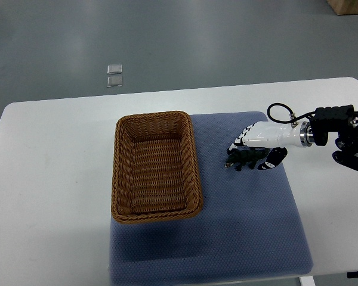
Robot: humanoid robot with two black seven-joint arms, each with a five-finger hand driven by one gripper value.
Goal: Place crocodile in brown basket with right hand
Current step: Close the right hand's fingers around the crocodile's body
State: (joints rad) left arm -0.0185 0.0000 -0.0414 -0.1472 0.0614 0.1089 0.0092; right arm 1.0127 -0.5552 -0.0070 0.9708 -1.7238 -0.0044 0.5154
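A small dark green toy crocodile lies on the blue mat, right of the brown wicker basket, head toward the basket. My right hand, white with black fingertips, reaches in from the right edge and sits over the crocodile. Its fingers curl down along the toy's far side and the thumb is at the tail end, so the hand is partly open around it. The crocodile sits at mat level or just above it. The basket is empty. My left arm does not show.
The white table carries the mat and basket. Beyond its far edge is grey floor with two small clear squares. A black cable loops above my right wrist.
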